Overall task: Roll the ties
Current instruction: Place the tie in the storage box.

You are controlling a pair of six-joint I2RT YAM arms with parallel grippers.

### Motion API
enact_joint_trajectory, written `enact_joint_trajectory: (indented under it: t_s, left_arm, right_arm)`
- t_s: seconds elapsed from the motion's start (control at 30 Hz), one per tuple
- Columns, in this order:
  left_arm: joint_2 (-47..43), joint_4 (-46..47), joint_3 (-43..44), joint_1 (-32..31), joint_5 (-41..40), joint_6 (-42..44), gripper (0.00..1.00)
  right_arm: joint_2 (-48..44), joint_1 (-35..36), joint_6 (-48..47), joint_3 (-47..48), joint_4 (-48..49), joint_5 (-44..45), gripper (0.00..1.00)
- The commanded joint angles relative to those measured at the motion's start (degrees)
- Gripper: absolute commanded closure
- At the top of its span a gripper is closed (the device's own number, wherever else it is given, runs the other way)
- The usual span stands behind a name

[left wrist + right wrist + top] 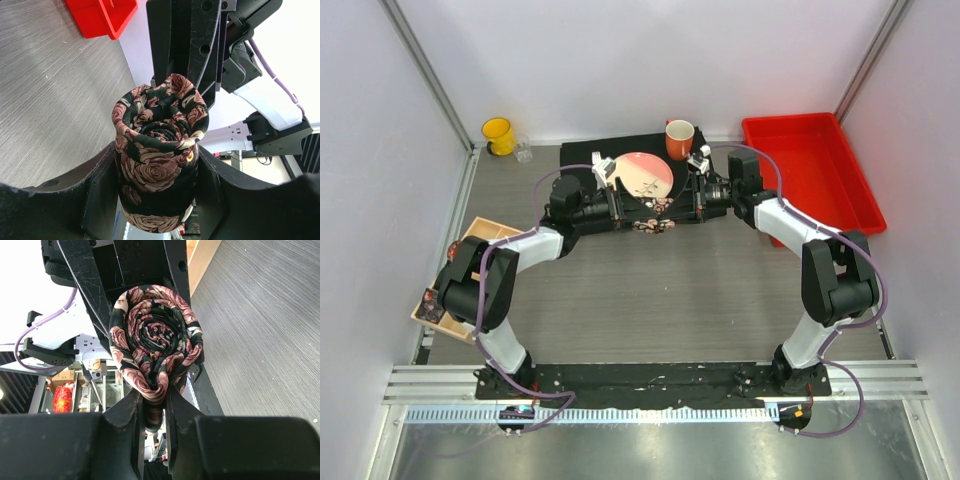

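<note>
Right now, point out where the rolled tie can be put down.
Best bare patch: the wide stretch of table on the near side of the rolled tie, between wooden tray and red bin. Crowded at the back: mat with plate and orange mug.

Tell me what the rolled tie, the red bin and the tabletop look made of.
Rolled tie: woven fabric with a slight silky sheen, probably silk or polyester; soft folds, printed roses.
Red bin: moulded plastic, glossy; uniform colour, rounded rim.
Tabletop: likely grey wood-grain laminate, matte; fine parallel streaks.
</note>
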Motion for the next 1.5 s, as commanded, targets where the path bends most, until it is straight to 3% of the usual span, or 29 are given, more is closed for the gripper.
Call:
enact_joint_trajectory:
  t_s: [0.0, 0.03, 0.07, 0.17, 0.23, 0.37, 0.43, 0.47, 0.53, 0.57, 0.63, 0.77, 0.9, 1.07, 1.27, 1.47]
  left_arm:
    - [-0.98, 3.67, 0.18, -0.29, 1.33, -0.05, 0.72]
    - [-1.24, 2.71, 0.53, -0.11, 1.68, 0.48, 0.83]
    - [-1.86, 1.91, 0.71, -0.02, 2.03, 1.87, 0.87]
    - [-3.44, -6.60, 1.67, 0.42, 3.09, 7.50, 1.00]
    - [-4.58, -12.40, 1.68, 1.20, 3.62, 10.05, 1.00]
    - [-7.30, -27.83, 2.55, 3.57, 3.97, 21.27, 1.00]
    - [-9.15, -36.19, 4.48, 4.37, 3.80, 27.87, 1.00]
    - [-9.77, -47.81, 5.62, 4.89, 3.27, 37.47, 1.00]
    - [-11.52, -60.00, 9.84, 5.34, 0.74, 47.28, 1.00]
    - [-11.88, -70.58, 11.16, 6.12, -0.85, 52.37, 1.00]
    - [-12.58, -79.44, 15.11, 7.44, -3.84, 63.29, 1.00]
    - [-12.32, -101.82, 21.26, 15.24, -10.07, 78.15, 1.00]
    - [-10.74, -116.90, 26.45, 22.56, -14.19, 91.43, 1.00]
    - [-11.71, -124.98, 26.90, 31.51, -20.19, 100.65, 1.00]
    - [-11.62, -128.69, 26.55, 35.83, -31.44, 110.41, 1.00]
    - [-6.35, -128.26, 28.21, 42.51, -31.45, 114.12, 1.00]
  right_arm:
    - [-3.12, 0.71, 0.49, -0.03, 2.14, -0.77, 0.99]
    - [-3.12, 0.71, 0.32, -0.03, 2.14, -0.77, 0.99]
    - [-3.12, 0.71, -0.21, 0.14, 1.61, -0.69, 0.97]
    - [-3.12, 0.71, -2.92, 1.54, -2.76, -0.07, 0.79]
    - [-3.03, 0.71, -5.74, 2.16, -5.41, 0.37, 0.72]
    - [-3.12, 0.71, -10.58, 3.83, -12.08, 1.07, 0.47]
    - [-3.12, 0.71, -14.09, 4.62, -14.64, 1.25, 0.41]
    - [-3.03, 0.71, -15.67, 5.58, -17.87, 1.86, 0.34]
    - [-2.86, 0.71, -20.40, 6.55, -21.23, 2.56, 0.24]
    - [-2.33, 0.62, -21.73, 7.51, -24.11, 3.18, 0.11]
    - [-1.98, 0.62, -27.07, 8.83, -29.46, 4.14, 0.04]
    - [0.48, 0.62, -40.01, 14.02, -42.38, 7.92, 0.02]
    - [3.12, 0.62, -47.22, 17.19, -50.06, 9.51, 0.00]
    - [4.79, 0.62, -50.22, 18.42, -53.23, 10.92, 0.00]
    - [5.75, 0.71, -51.19, 18.86, -53.93, 12.23, 0.00]
    - [7.78, 0.62, -55.14, 22.90, -58.68, 14.51, 0.01]
